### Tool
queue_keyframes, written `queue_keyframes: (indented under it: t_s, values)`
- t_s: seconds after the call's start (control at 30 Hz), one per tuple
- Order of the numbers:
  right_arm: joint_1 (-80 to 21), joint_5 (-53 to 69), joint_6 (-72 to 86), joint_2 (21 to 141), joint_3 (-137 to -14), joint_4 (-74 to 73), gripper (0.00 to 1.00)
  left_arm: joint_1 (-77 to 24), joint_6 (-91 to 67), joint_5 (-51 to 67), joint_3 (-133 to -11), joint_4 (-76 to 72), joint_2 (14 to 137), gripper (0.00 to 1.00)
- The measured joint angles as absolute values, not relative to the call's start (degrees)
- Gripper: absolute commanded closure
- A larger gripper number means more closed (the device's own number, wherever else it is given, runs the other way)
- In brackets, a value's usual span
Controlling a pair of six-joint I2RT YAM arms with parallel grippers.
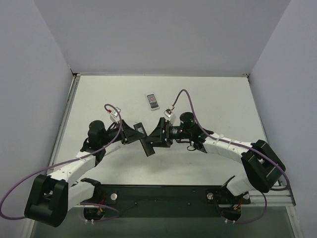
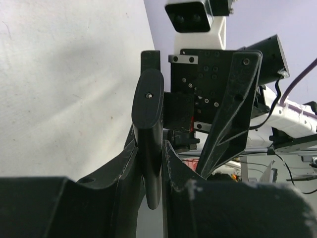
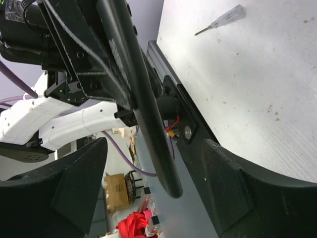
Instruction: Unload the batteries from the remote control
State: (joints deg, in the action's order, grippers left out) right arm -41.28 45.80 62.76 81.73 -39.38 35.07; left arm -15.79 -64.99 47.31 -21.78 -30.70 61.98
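Left pincer clamped on black remote control, holding it edge-up above the counter; right pincer spread wide, fingers either side of remote's free end, not touching it.

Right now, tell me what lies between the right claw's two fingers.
The remote control, gripped by the left claw, runs through the gap between the open fingers of the right claw. The right wrist view shows it.

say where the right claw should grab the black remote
On the free length of the remote control beyond the left claw, from the right arm's side. The slim bar is held off the table between the open fingers of the right claw; closing pinches it crosswise.
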Motion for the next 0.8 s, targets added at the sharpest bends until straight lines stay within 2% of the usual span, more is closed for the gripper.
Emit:
queue_keyframes:
  t_s: [0.03, 0.13, 0.17, 0.23, 0.37, 0.53, 0.67, 0.8]
  values:
    - [-41.28, 46.35, 62.96, 82.46, -39.7, 35.83, 0.32, -16.43, -65.19, 47.31, -21.78, -30.74, 61.91, 1.0]
    - [-41.28, 47.18, 64.95, 84.93, -39.88, 38.48, 0.47, -18.0, -65.52, 47.16, -21.69, -30.96, 61.89, 1.0]
    - [-41.28, 47.29, 65.84, 85.73, -39.81, 39.48, 0.55, -18.33, -65.65, 47.09, -21.63, -31.11, 61.89, 1.0]
    - [-41.3, 47.35, 67.79, 87.11, -39.62, 42.02, 0.6, -18.94, -66.08, 46.81, -21.34, -31.99, 61.93, 1.0]
    - [-42.13, 47.68, 72.03, 88.53, -37.23, 48.82, 0.78, -19.16, -66.76, 45.74, -20.25, -32.71, 61.95, 1.0]
    - [-42.85, 46.54, 74.83, 88.79, -34.11, 55.59, 0.79, -19.11, -67.07, 45.67, -19.81, -32.12, 61.93, 1.0]
    - [-43.38, 44.86, 75.9, 88.79, -32.64, 58.35, 0.86, -18.79, -67.05, 45.93, -19.81, -31.86, 61.93, 1.0]
    - [-43.81, 43.53, 76.2, 88.79, -31.86, 59.83, 0.85, -18.17, -66.92, 46.35, -19.86, -31.42, 62.06, 1.0]
